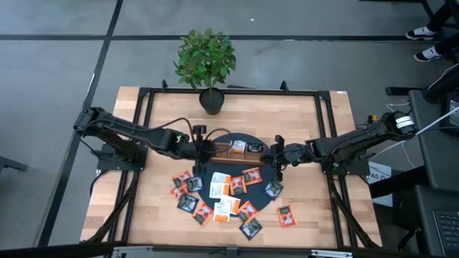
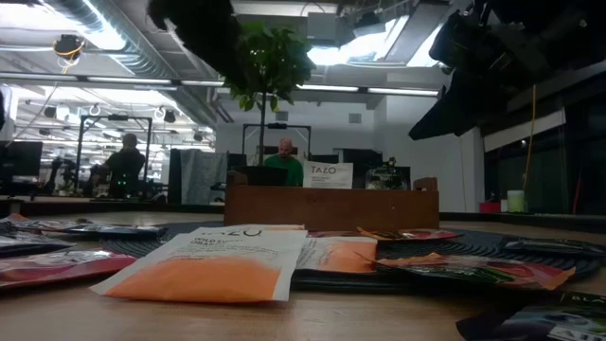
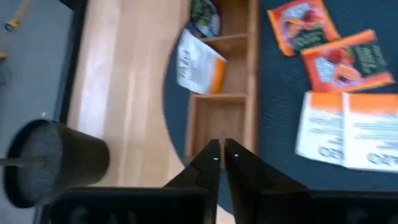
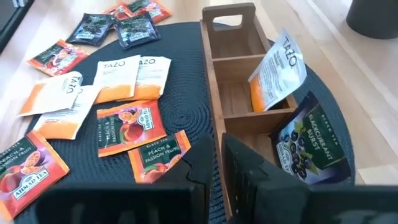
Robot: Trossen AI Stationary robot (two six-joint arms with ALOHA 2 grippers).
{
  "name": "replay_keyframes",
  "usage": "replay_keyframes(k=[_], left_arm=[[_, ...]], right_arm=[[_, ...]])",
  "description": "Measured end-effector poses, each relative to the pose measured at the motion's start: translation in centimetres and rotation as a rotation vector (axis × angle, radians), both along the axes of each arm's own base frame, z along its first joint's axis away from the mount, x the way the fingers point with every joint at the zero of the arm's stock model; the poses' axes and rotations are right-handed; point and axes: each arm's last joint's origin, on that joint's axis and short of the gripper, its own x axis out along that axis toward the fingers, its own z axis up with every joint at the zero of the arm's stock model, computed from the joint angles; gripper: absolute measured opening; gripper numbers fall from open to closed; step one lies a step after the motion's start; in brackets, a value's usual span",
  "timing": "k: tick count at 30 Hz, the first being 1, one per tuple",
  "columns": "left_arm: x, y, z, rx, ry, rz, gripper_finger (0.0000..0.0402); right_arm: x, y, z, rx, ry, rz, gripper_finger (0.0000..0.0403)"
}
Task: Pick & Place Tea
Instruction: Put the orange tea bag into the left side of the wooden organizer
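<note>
Two sachets (image 4: 278,68) lean in the tray (image 4: 231,93) on the table (image 1: 165,107); the rest lie scattered beside it. Left gripper (image 3: 221,154) hovers over the tray's empty end, fingers together, holding nothing; right gripper (image 4: 217,152), fingers nearly closed, empty.

Potted plant (image 1: 206,61), wooden tray (image 1: 228,149), perhaps placemat (image 1: 262,193).
</note>
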Motion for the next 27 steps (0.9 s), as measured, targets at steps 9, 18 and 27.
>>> replay_keyframes(k=[9,18,27], left_arm=[[-1.5,-2.5,-2.4,-0.097,0.028,-0.009,0.0002],[-2.2,-5.6,-3.8,-0.224,0.013,-0.135,0.0002],[-4.0,-9.1,-3.7,-0.152,-0.041,-0.160,0.0001]], right_arm=[[0.2,1.4,0.9,-0.008,-0.031,0.068,0.0039],[0.1,2.1,1.1,0.036,-0.047,0.064,0.0039],[0.1,3.0,1.6,0.019,-0.108,0.042,0.0028]])
